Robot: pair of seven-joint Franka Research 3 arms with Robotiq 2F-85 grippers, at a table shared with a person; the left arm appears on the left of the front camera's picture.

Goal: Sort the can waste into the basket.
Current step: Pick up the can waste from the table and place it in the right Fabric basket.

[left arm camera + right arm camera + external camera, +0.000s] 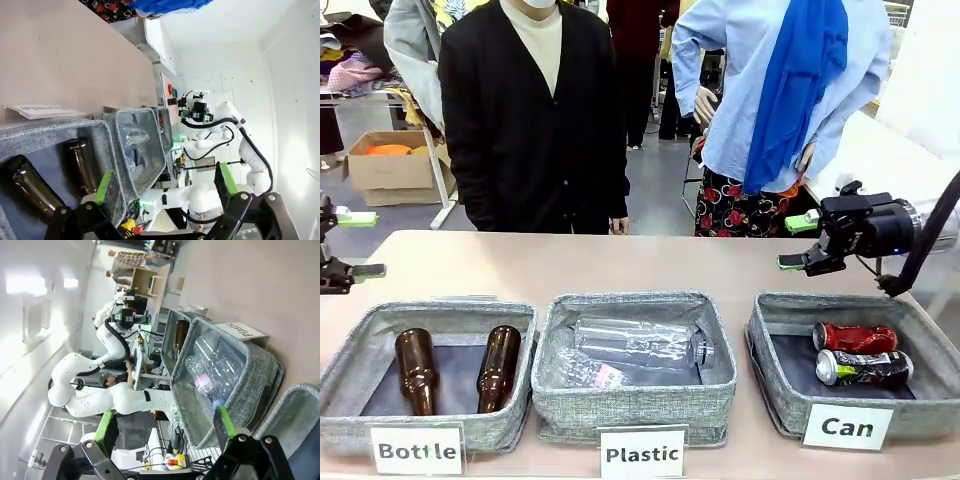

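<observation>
In the grey woven-fabric rectangular basket [775, 345] at the counter's right end, behind its white "Can" label [847, 427], we see both pieces of can waste lying on their sides on the dark lining: the small red metal can [856, 337] at the far side and the black can with silver print [865, 367] just in front of it, the two touching or nearly so, silver ends pointing left.

Next to it stands the middle grey fabric bin [634, 400] labelled "Plastic", holding crumpled clear plastic bottles [638, 347]. At the left, the like bin [350, 365] labelled "Bottle" holds two brown glass bottles [417, 368] lying side by side, necks toward us.

Our right pincer [798, 242] hovers above the beige counter [620, 262] just behind the can basket, its green-padded fingers spread wide with nothing between them. Our left pincer [360, 243] sits at the counter's left edge, equally spread and empty; from its wrist we look past its fingers [104, 186] at the brown bottles.

A person in a black cardigan [530, 120] stands at the far side, arms down.
</observation>
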